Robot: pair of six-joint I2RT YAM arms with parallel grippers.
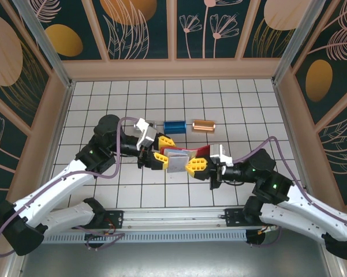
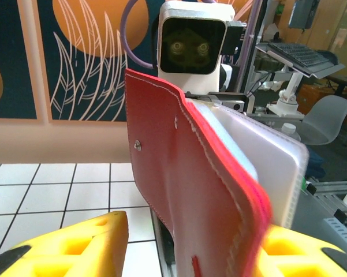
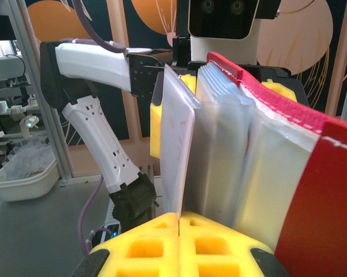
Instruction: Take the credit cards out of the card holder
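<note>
From the top I see the card holder (image 1: 182, 154) mid-desk (image 1: 133, 184), with the left tool (image 1: 163, 150) at its nine o'clock and the right tool (image 1: 197, 166) at its four. At the left wrist, the left tool (image 2: 196, 242) is spread, flanking the card holder (image 2: 185, 190). At the right wrist, the right tool (image 3: 179, 228) is pressed together, pinching the card holder's (image 3: 312, 161) pale inner leaf.

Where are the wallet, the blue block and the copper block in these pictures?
wallet (image 2: 185, 173): left wrist view, on its red outer flap.
blue block (image 1: 175, 126): top external view, on the middle of its upper face.
copper block (image 1: 204, 125): top external view, on the middle of its upper face.
</note>
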